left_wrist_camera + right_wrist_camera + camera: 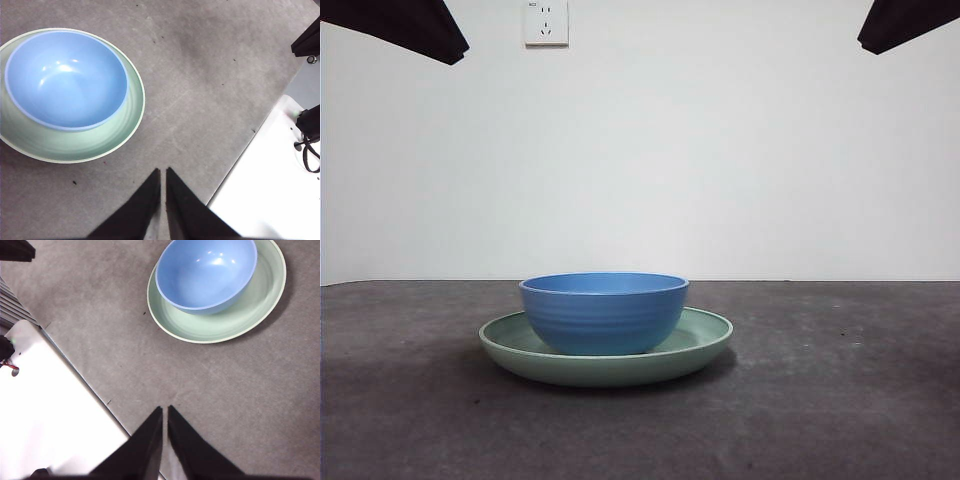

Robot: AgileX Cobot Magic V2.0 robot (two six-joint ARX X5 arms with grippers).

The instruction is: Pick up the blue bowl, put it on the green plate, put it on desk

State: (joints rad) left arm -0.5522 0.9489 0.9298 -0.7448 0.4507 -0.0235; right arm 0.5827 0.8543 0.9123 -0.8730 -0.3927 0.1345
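The blue bowl (pixel 604 311) sits upright and empty inside the green plate (pixel 705 343) in the middle of the desk (pixel 840 400). The left wrist view shows the bowl (pixel 65 77) on the plate (pixel 75 145) from above, and so does the right wrist view, with bowl (pixel 206 272) on plate (pixel 225 322). My left gripper (pixel 163 172) is shut and empty, held above the desk away from the plate. My right gripper (pixel 165 410) is shut and empty too, also apart from the plate. Both arms show only as black tips at the front view's top corners.
A white wall with a socket (pixel 546 22) stands behind the desk. A white base plate lies at the desk's edge in the left wrist view (pixel 270 190) and in the right wrist view (pixel 45 415).
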